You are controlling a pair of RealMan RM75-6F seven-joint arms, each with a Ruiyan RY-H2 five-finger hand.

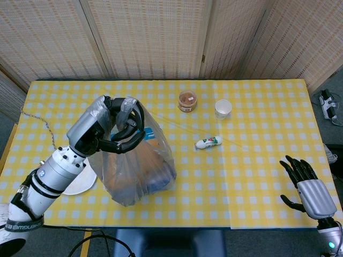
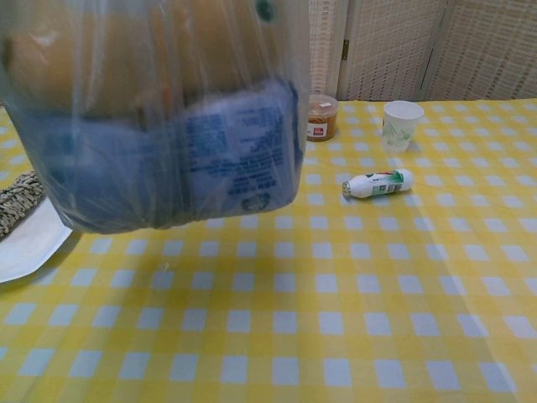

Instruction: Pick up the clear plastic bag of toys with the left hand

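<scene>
My left hand (image 1: 110, 126) grips the gathered top of the clear plastic bag of toys (image 1: 140, 171), which hangs in the air above the table's left half. Through the plastic I see an orange toy and a blue printed pack. In the chest view the bag (image 2: 168, 134) fills the upper left, its bottom well clear of the yellow checked cloth; the left hand is out of that frame. My right hand (image 1: 308, 184) hovers open over the table's near right corner, holding nothing.
A white plate (image 1: 80, 182) with a coil of rope (image 2: 18, 200) lies partly under the left arm. A small jar (image 1: 187, 100), a paper cup (image 1: 223, 108) and a small bottle lying on its side (image 1: 208, 142) stand at the middle and back of the table (image 1: 257, 160).
</scene>
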